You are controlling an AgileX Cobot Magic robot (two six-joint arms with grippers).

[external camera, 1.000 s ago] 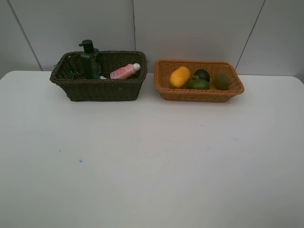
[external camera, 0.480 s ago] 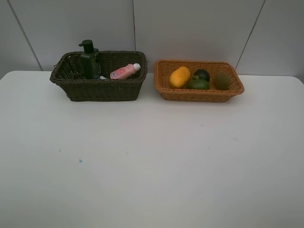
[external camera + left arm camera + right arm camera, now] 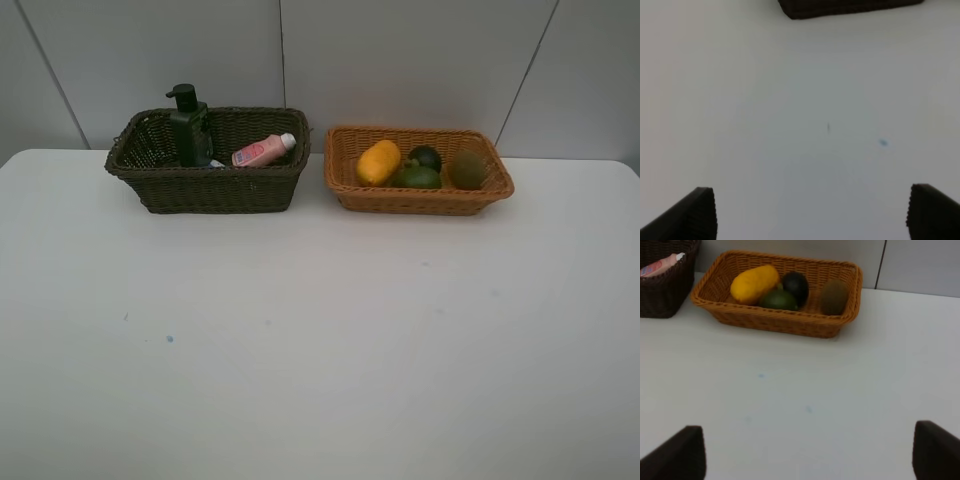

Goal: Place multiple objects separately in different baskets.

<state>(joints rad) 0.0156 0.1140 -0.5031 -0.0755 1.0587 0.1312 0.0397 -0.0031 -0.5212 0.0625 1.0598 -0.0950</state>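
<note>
**Sorted by kind, both arms clear**

High view: the dark basket sits upper left, holding the black pump bottle upright and the pink bottle leaning on its wall. The orange basket, upper right, holds the mango, mangosteen, lime and kiwi: toiletries apart from fruit, so the sorting looks finished.

Left wrist view: the left gripper hangs wide open and empty over the bare table.

Right wrist view: the right gripper is likewise spread wide, empty, facing the fruit.
</note>
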